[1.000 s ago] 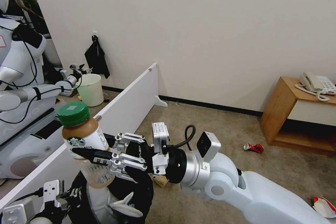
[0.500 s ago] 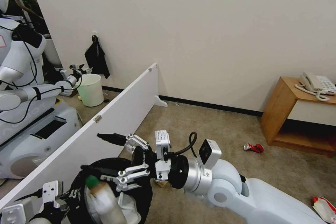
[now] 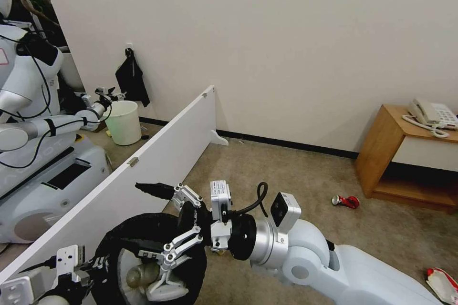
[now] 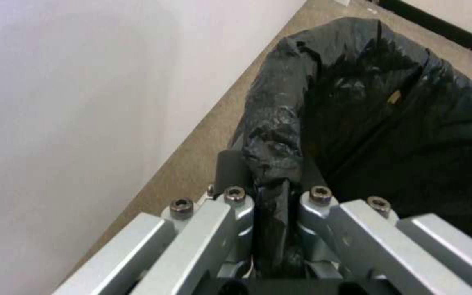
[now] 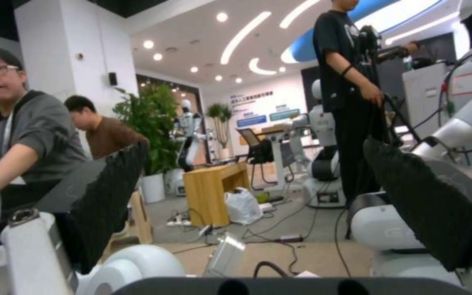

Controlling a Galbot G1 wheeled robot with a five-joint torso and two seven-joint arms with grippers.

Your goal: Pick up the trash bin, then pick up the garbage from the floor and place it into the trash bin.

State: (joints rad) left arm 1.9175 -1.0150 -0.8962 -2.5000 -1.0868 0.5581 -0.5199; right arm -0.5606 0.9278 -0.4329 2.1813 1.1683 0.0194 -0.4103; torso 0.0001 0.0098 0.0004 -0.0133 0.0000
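My right claw (image 3: 143, 214) hangs spread wide, released, just above the trash bin (image 3: 119, 236). The bottle (image 3: 138, 274) lies inside the bin beside white slippers (image 3: 164, 290). My left claw (image 4: 273, 192) is clenched on the bin's black-bagged rim. A red can (image 3: 345, 201) lies on the carpet (image 3: 296, 176), well apart from the bin.

Head cam looks down and forward from up high, with the trash bin (image 3: 155, 257) at the lower left of the frame. Left wrist cam sits super close to that same bin's black liner (image 4: 378, 110), looking along the carpet (image 4: 203, 151). Right wrist cam faces level across the room.
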